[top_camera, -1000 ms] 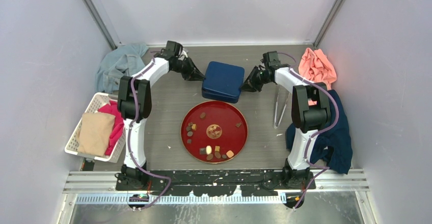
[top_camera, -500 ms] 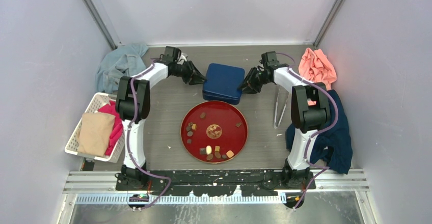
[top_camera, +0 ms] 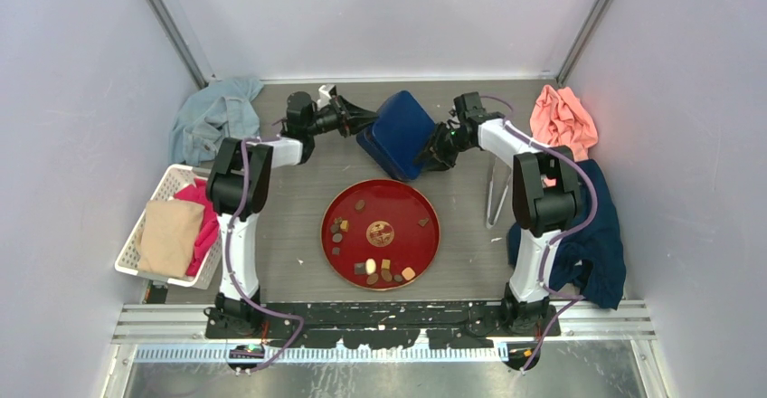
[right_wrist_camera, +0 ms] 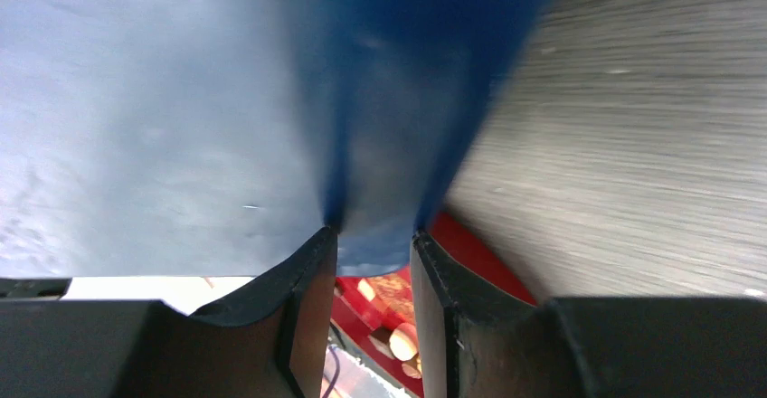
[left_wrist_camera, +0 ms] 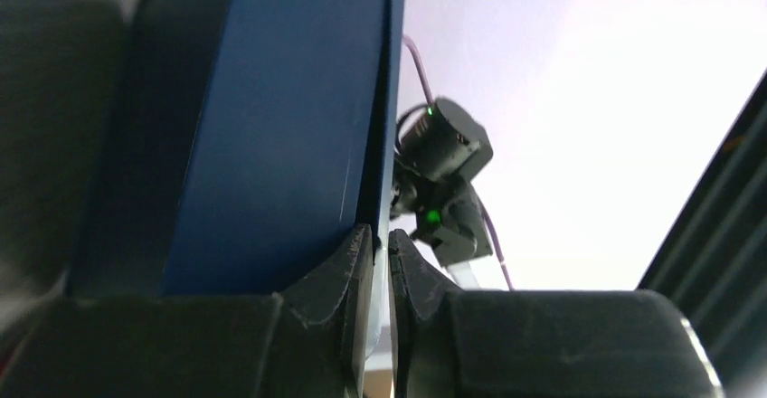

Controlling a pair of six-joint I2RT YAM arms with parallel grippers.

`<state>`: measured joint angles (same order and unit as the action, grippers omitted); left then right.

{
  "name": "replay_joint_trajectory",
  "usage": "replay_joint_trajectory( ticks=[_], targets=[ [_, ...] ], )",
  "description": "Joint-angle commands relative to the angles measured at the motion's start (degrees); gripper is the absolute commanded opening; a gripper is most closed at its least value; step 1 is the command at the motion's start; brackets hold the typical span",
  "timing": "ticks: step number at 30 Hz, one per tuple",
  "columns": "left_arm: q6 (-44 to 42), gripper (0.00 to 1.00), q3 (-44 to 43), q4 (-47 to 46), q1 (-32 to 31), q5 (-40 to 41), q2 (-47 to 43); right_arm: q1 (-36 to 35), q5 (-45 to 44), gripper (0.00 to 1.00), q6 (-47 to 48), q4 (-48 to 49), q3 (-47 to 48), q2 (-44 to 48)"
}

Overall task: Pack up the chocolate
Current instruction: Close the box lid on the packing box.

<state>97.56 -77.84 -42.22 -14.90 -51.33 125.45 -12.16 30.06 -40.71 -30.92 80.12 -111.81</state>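
Observation:
A blue box [top_camera: 398, 133] is held tilted above the table behind the red plate [top_camera: 404, 201]. My left gripper [top_camera: 362, 118] is shut on its left edge, and my right gripper [top_camera: 430, 156] is opening at its right edge. In the left wrist view the box [left_wrist_camera: 271, 127] stands on edge, with a thin pale rim between the nearly closed fingers of my left gripper [left_wrist_camera: 382, 244]. In the right wrist view my right gripper [right_wrist_camera: 374, 240] has its fingers apart at a blue edge of the box [right_wrist_camera: 389, 99]. Several small pieces of chocolate [top_camera: 373, 269] lie on the plate, and one chocolate [right_wrist_camera: 403, 342] shows below the right fingers.
A white basket [top_camera: 136, 235] with folded clothes stands at the left. A blue-grey cloth [top_camera: 213, 118] lies at the back left, a salmon cloth [top_camera: 563, 118] at the back right and a navy cloth [top_camera: 588, 244] at the right. Metal tongs [top_camera: 496, 190] lie to the right of the plate.
The blue box lay flat between the grippers and is now tipped up and turned. Both grippers moved with it, the left one rising toward the back.

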Motion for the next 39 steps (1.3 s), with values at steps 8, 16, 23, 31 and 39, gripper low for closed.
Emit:
replay_joint_trajectory(
  ticks=[8, 16, 23, 31, 39],
  targets=[
    [-8.0, 0.18, 7.6, 2.5, -3.7, -6.3, -2.8, -2.4, 4.7, 0.44, -0.4, 4.8, 5.5, 1.8],
    [-17.9, 0.18, 8.0, 15.6, -3.2, -5.0, -4.3, -2.4, 3.5, 0.47, 1.4, 2.7, 6.2, 2.5],
    [-20.4, 0.20, 7.7, 19.1, -2.8, -4.9, -4.7, -2.4, 2.6, 0.50, 2.5, 1.6, 6.7, 2.8],
    [-22.1, 0.24, 7.2, 21.4, -2.4, -4.8, -4.9, -1.0, -5.1, 0.60, 6.4, -3.8, 8.8, 5.0],
    [-23.6, 0.27, 5.6, 23.7, -2.4, -5.7, -4.1, 7.7, -6.6, 0.70, 3.3, 0.0, 2.0, 8.5]
  ],
)
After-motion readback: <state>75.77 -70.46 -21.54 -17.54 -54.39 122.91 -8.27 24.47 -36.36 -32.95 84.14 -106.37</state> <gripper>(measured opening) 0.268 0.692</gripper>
